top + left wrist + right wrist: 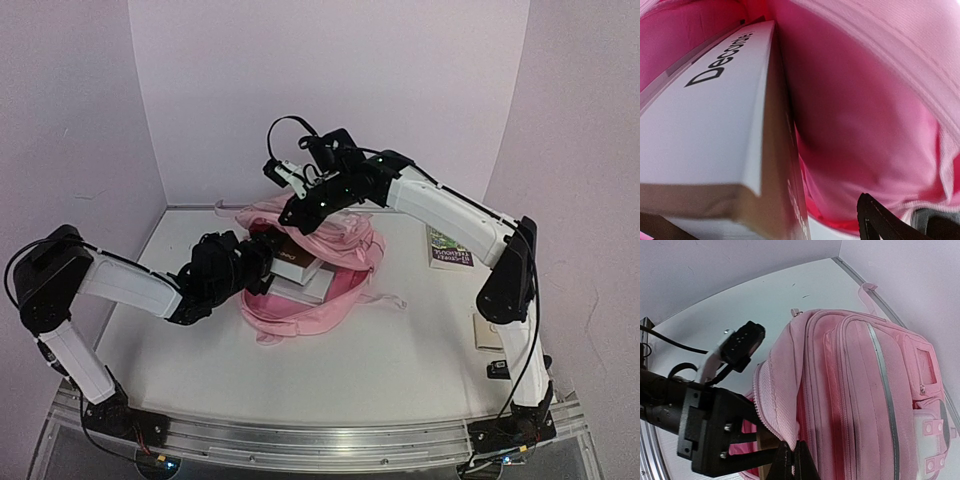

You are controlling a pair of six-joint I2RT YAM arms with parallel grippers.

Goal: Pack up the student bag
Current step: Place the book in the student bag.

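from above, the student bag (335,300) lies open in the middle of the tabletop (390,385), its mouth turned toward the left arm. the left hand (255,268) sits at that mouth, beside a white book (300,268) that pokes out of the bag on top of another pale volume (300,292). the right hand (290,212) reaches over the bag's far side. a green-covered book (448,247) lies on the tabletop well to the right of the bag.

the left wrist camera looks into the bag's pink lining, with the white book's lettered spine running along the left. the one finger (872,220) clearly seen stands off the book, so the hand appears spread and holds nothing.

the right wrist camera shows the right hand's fingers (805,467) pressed together on the zip-edged rim of the bag's mouth, holding it up like a tent.

the fabric looks soft and limp, likely to sag shut once released, and the stitched rim seems the surest hold. with stiff books inside, the bag should weigh more and drag, not slide.
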